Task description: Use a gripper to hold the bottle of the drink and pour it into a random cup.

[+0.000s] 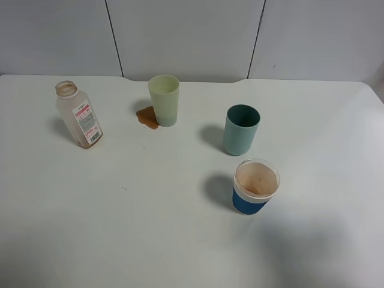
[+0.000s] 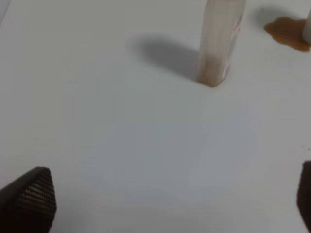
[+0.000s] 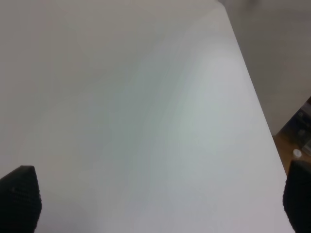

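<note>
a small clear plastic bottle with a wide capless neck and a white label with a pink band stands upright on the white worktop, at the far left of the scene. a thin remnant of brownish liquid sits in its base. to its right, also at the far side, stands a tall pale yellow-green plastic tumbler, well apart from the bottle. a small brown puddle lies on the worktop touching the tumbler's left foot. further right and a little nearer stands a teal cup, and nearer still a white cup with a blue sleeve, its inside stained pale brown.

neither arm shows in the high view. in the left wrist view the left claw hangs over bare worktop with its dark textured fingertips set wide apart, holding nothing; the bottle's lower part stands ahead of it, apart from the tips, with the puddle beyond. the right claw is likewise spread wide over bare worktop near its right edge, gripping nothing.
</note>
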Controlling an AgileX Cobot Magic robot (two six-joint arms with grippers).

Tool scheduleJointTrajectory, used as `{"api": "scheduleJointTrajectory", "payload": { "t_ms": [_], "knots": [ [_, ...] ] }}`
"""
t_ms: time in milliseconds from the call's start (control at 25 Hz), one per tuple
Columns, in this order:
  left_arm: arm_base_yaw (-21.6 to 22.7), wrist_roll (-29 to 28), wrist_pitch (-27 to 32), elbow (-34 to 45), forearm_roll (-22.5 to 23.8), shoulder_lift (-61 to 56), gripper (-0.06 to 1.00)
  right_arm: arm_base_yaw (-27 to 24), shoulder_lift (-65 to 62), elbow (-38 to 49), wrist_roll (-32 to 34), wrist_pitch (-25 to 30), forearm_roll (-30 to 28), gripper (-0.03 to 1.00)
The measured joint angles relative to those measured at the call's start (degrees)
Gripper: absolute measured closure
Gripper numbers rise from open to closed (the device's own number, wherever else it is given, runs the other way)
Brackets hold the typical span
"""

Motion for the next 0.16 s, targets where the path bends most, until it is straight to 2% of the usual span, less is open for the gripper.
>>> {"api": "scheduleJointTrajectory", "payload": {
  "t_ms": [160],
  "knots": [
    [0.00,0.00,0.00,0.00,0.00,0.00,-0.04,0.00,0.00,0.00,0.00,0.00,0.00,-0.02]
  ]
}}
